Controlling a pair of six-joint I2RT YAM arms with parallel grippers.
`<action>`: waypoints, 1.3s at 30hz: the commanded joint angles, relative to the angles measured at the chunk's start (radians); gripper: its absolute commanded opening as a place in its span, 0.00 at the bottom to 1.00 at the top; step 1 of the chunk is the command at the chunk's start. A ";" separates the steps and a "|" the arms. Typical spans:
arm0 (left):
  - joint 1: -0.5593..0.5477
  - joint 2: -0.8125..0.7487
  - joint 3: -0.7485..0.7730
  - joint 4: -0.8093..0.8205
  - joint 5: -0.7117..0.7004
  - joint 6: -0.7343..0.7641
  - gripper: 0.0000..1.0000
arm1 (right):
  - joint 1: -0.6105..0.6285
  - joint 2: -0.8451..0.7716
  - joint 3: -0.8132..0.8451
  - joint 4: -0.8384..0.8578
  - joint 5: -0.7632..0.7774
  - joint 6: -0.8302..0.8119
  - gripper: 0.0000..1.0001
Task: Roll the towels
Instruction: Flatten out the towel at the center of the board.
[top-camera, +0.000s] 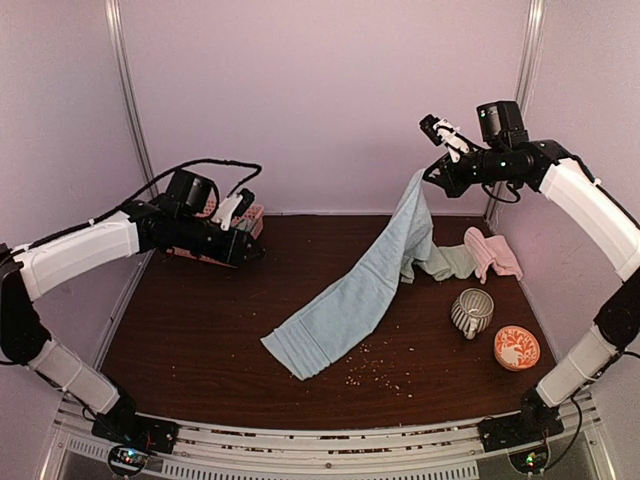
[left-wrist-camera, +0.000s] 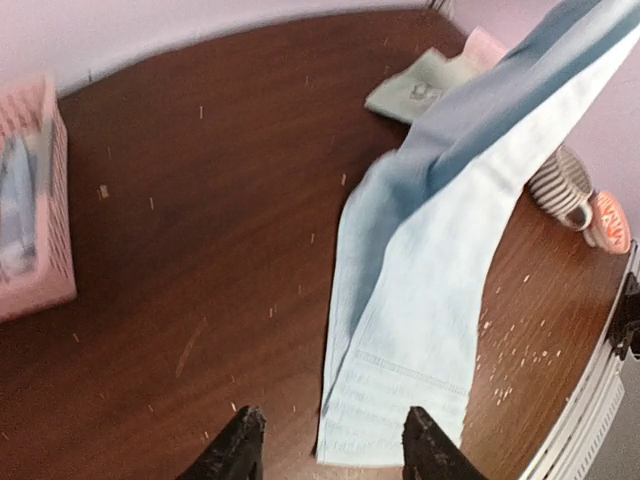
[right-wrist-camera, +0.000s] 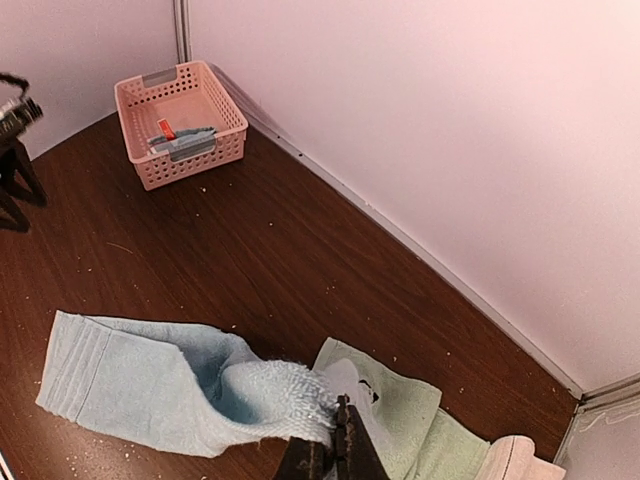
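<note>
A long light blue towel (top-camera: 350, 300) hangs from my right gripper (top-camera: 428, 180), which is shut on its top corner high above the back of the table. Its lower end lies flat on the table. In the right wrist view the shut gripper (right-wrist-camera: 340, 445) pinches the blue towel (right-wrist-camera: 150, 380). A sage green towel (top-camera: 452, 262) with a small dark mark and a pink towel (top-camera: 490, 252) lie beneath, at the right. My left gripper (top-camera: 248, 250) is open and empty, hovering at the left; its wrist view (left-wrist-camera: 333, 445) shows the towel's (left-wrist-camera: 430, 280) lower end between its fingertips, on the table below.
A pink basket (top-camera: 240, 215) at the back left holds a bluish item with a red-orange mark (right-wrist-camera: 180, 140). A striped mug (top-camera: 472, 312) and an orange patterned bowl (top-camera: 517, 347) stand at the front right. Crumbs are scattered on the brown table (top-camera: 200, 330).
</note>
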 joint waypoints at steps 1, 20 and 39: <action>0.007 0.082 -0.184 0.091 0.065 -0.098 0.51 | -0.003 0.008 -0.033 -0.008 -0.034 0.024 0.00; -0.106 0.320 -0.129 0.004 -0.091 -0.150 0.33 | -0.003 -0.001 -0.105 0.002 -0.065 0.008 0.00; -0.203 0.435 -0.030 -0.119 -0.193 -0.146 0.26 | -0.003 0.019 -0.094 0.001 -0.058 0.003 0.00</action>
